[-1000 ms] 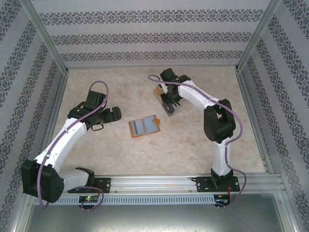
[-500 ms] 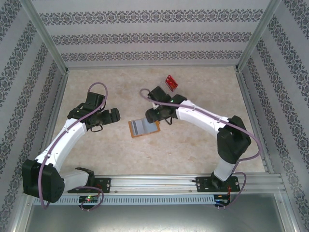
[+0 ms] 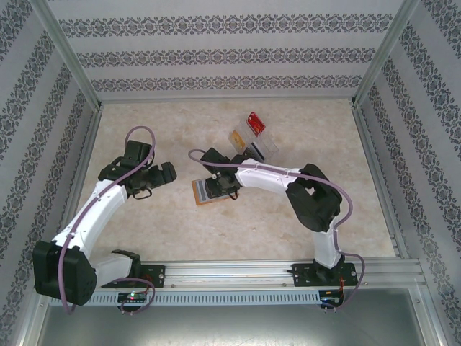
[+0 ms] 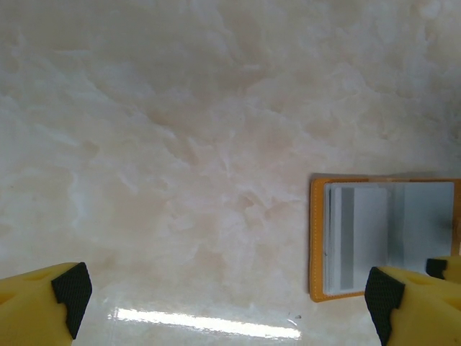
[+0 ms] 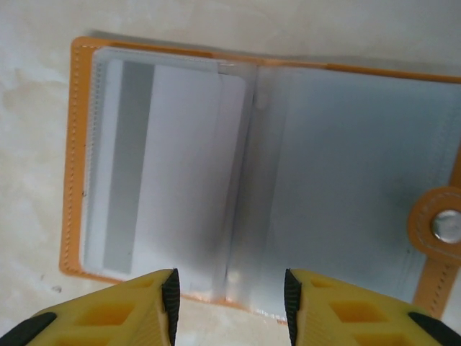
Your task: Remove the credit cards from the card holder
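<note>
The card holder [image 5: 259, 166] lies open on the table, orange-edged with grey see-through pocket pages and a snap tab [image 5: 439, 225] at its right. One of the credit cards [image 5: 162, 173], grey with a darker stripe, sits in the left pocket. My right gripper [image 5: 230, 306] hovers open over the holder's near edge, at the fold, nothing between its fingers. From above, my right gripper [image 3: 216, 186] covers the right half of the card holder [image 3: 201, 193]. My left gripper [image 4: 223, 303] is wide open and empty, left of the card holder [image 4: 382, 238].
A clear plastic tray [image 3: 272, 148] stands behind the holder, with a dark card [image 3: 253, 150] and an orange-tan item [image 3: 238, 138] in it. A red card [image 3: 254, 122] rests at its far end. Metal frame rails edge the table.
My right arm swung from the tray at the back down and left to the card holder, uncovering the tray. Its jaws widened, then narrowed somewhat. The left arm hardly moved.
</note>
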